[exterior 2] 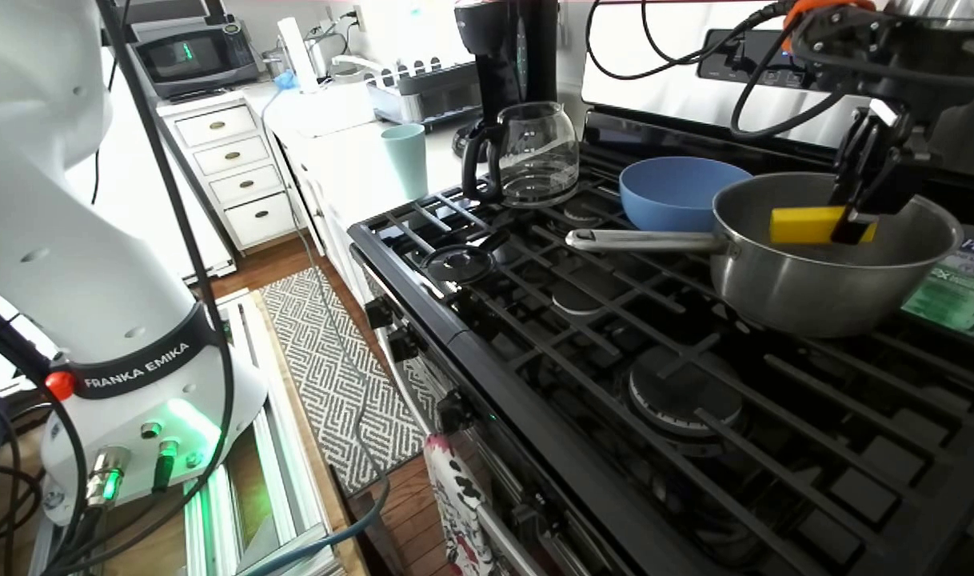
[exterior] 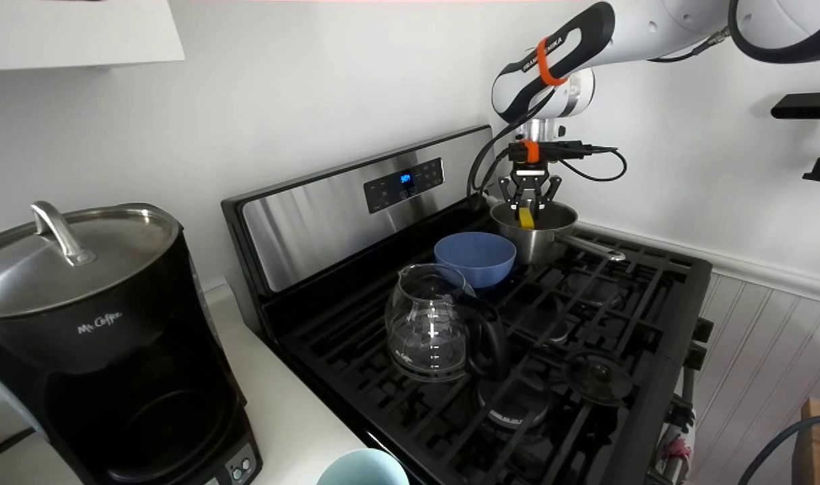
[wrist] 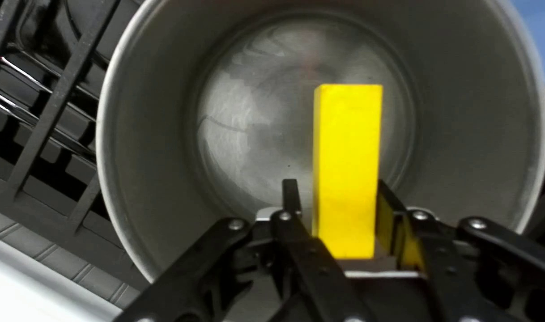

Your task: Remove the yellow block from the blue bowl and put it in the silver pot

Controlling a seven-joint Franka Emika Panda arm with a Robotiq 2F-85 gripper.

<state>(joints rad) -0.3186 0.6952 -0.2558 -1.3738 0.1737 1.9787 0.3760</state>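
Note:
The yellow block (wrist: 347, 156) is between my gripper's fingers (wrist: 336, 192), over the inside of the silver pot (wrist: 151, 134). In the wrist view a gap shows between the left finger and the block. The right finger is close to the block; I cannot tell if it touches. In both exterior views the block (exterior: 526, 217) (exterior 2: 807, 226) is at about the height of the rim of the pot (exterior: 528, 246) (exterior 2: 815, 296), and the fingers point down into it. The blue bowl (exterior: 476, 264) (exterior 2: 669, 196) stands right beside the pot.
The glass carafe (exterior: 427, 337) stands on the stove grates (exterior: 571, 323) near the bowl. The pot handle (exterior 2: 643, 240) sticks out toward the stove's front. The stove's back panel (exterior: 329, 222) rises behind. A coffee maker (exterior: 127, 364) and a pale cup (exterior 2: 405, 160) stand on the counter.

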